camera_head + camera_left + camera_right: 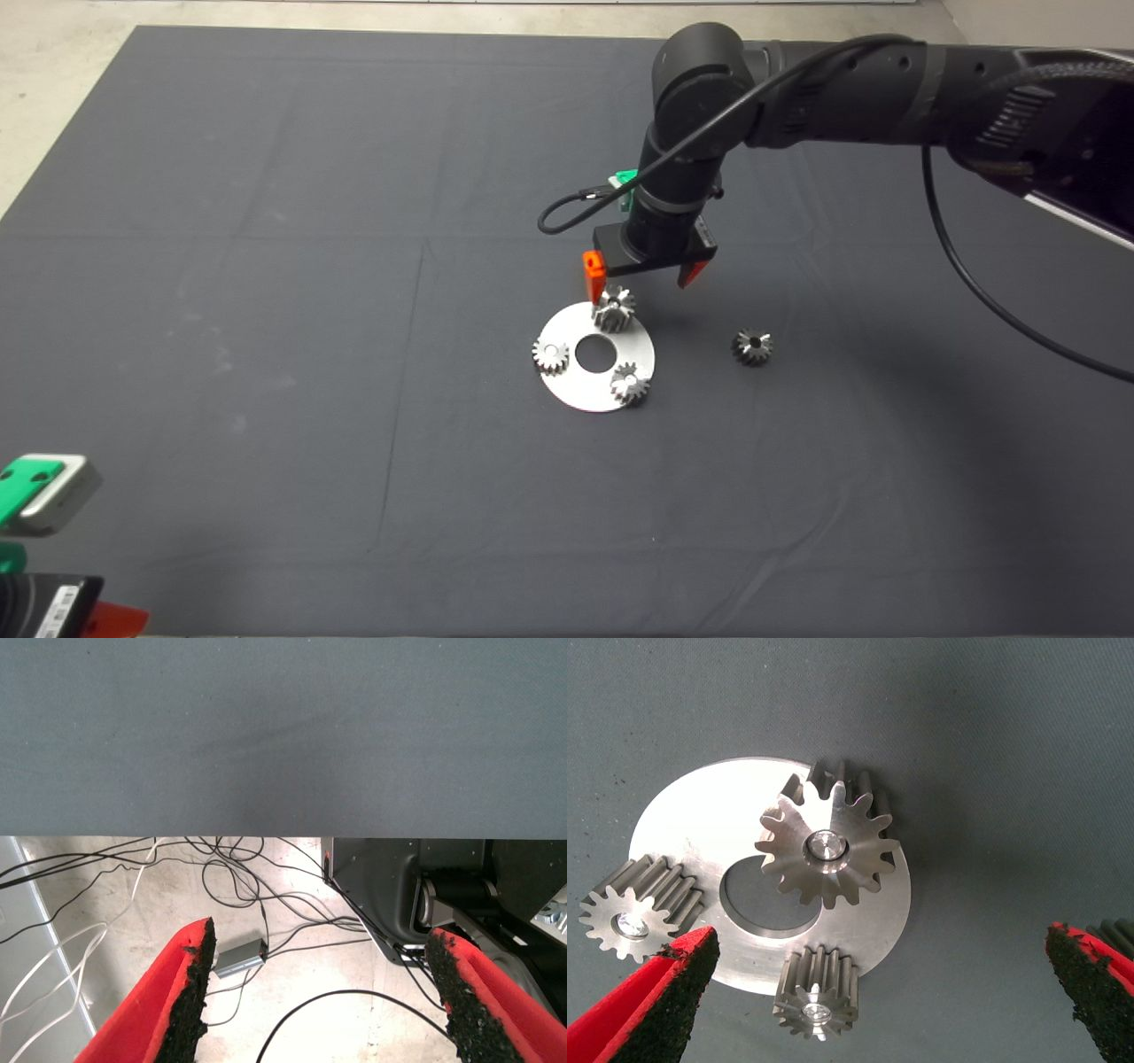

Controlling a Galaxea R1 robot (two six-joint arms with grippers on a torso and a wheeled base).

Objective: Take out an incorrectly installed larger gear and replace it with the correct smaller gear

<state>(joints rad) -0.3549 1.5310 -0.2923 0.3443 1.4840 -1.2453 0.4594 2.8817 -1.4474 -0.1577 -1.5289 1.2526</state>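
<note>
The jaws of the right gripper [646, 270] stand wide open and hold nothing. They hang just above the larger gear [613, 309], with one red finger [594, 275] close beside the gear's far left side and the other finger [694, 271] off to its right. In the right wrist view the two black pads [669, 992] sit far apart, and the larger gear [828, 846] lies between them, not touched by either.

The larger gear stands on the far edge of a round silver plate [574, 390] with a hole in the middle. A shiny pin shows in the gear's bore. Two small gears sit on the same plate: one small gear [550, 355] at the left edge and another small gear [630, 384] at the near right edge. Each one also shows a pin in its centre.

The smaller gear [752, 346] lies alone on the dark mat [266, 266] of the desk, to the right of the plate and apart from it.

The left gripper [53, 532] waits at the lower left corner of the head view. Its jaws are also open and empty; its wrist view shows the red fingers [168, 1001] over the floor, with cables [221, 877] beyond the mat edge.
</note>
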